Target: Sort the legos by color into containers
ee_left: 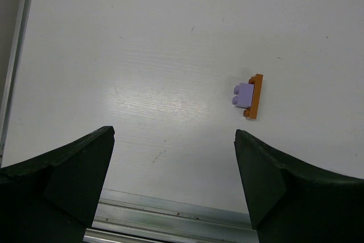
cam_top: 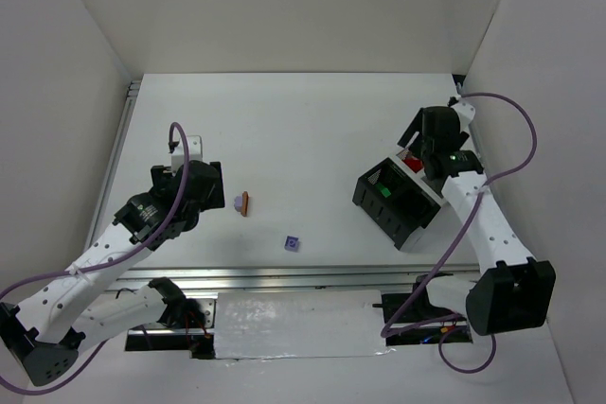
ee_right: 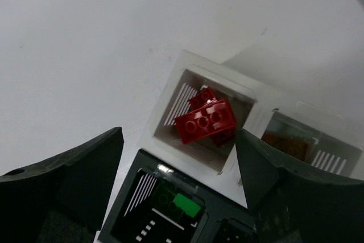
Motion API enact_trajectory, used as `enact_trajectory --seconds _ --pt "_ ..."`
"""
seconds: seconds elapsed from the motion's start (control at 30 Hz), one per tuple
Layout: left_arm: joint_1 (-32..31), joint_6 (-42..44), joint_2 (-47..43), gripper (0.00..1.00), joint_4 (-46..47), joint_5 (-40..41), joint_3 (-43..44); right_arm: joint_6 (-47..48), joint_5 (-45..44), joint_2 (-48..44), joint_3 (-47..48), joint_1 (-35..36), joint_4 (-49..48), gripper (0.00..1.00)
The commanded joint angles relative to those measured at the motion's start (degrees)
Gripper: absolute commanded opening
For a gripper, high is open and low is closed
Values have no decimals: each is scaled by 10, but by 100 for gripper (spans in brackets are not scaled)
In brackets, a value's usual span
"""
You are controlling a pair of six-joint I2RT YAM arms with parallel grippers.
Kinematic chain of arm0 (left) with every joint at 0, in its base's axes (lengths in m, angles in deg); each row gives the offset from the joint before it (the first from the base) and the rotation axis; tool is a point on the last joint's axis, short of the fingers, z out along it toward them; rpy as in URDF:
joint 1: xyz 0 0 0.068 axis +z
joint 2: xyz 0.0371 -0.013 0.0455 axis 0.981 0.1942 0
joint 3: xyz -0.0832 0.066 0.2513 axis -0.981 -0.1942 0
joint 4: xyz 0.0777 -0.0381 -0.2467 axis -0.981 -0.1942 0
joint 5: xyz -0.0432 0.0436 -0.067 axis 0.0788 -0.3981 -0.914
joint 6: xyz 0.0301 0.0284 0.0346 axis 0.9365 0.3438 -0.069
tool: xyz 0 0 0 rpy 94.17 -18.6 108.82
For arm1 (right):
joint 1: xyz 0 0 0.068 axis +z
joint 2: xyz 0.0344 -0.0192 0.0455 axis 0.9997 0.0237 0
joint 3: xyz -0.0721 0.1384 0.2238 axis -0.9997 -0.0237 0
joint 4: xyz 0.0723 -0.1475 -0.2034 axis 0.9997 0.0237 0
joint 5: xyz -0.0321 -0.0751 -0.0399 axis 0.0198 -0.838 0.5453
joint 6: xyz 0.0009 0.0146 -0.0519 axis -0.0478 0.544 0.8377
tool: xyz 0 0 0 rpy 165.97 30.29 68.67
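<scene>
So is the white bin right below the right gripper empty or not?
Not empty: the right wrist view shows red legos piled inside the white-walled cell.

From above, the right gripper (cam_top: 426,156) hides the far cells of the containers (cam_top: 393,205) near the right edge of the counter (cam_top: 312,130); only a sliver of red lego (cam_top: 413,165) shows. In the right wrist view the brown-orange piece (ee_right: 287,145) is dim and blurred, and the black cell (ee_right: 227,233) is cut off by the picture's lower edge.

white panel walls (cam_top: 284,7) on three sides | white table (cam_top: 303,130) | aluminium rail (cam_top: 284,276) at near edge
</scene>
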Motion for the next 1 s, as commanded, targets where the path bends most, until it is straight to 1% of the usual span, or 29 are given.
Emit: enact_trajectory --seconds 0.0,0.03,0.07,0.1,0.17,0.2,0.27,0.3,0.37,0.43,0.5,0.53,0.57,0.7,0.73,0.83,0.97 --pt "4 2 -9 100 8 10 -1 0 85 -54 17 6 -14 87" --pt "6 0 -8 100 7 16 1 3 119 -63 4 14 -25 95" --pt "9 -6 -7 99 2 18 3 7 148 -67 -2 28 -41 99" --pt "19 -9 -4 99 0 19 4 8 160 -68 -3 70 -40 99" --pt "34 -18 -4 100 -7 23 8 5 119 -60 10 134 -13 100" --pt "52 -24 -4 100 -11 26 12 4 106 -51 12 204 -11 99" --pt "72 -36 -8 99 -18 36 14 -14 78 -37 14 272 3 99" --pt "91 -37 -15 100 -18 37 15 -20 68 -21 9 333 9 99" --pt "107 -26 -25 99 -8 19 12 -31 44 -3 0 383 18 97" --pt "118 -10 -40 100 15 1 0 -49 47 28 -14 434 25 96" --pt "119 -4 -43 100 23 -14 -3 -56 55 63 -27 465 16 96" --pt "120 0 -41 99 23 -18 -2 -77 48 79 -28 491 16 96" --pt "121 2 -36 100 22 -22 -1 -83 46 111 -27 503 14 95" --pt "122 8 -31 99 24 -31 -2 -165 20 189 -6 569 22 91" --pt "122 9 -31 100 27 -35 -3 -179 0 215 1 579 25 91" --pt "122 15 -33 99 31 -41 -6 -214 -16 246 6 613 12 91" --pt "122 18 -28 100 33 -51 -6 -254 -43 283 11 627 14 89"
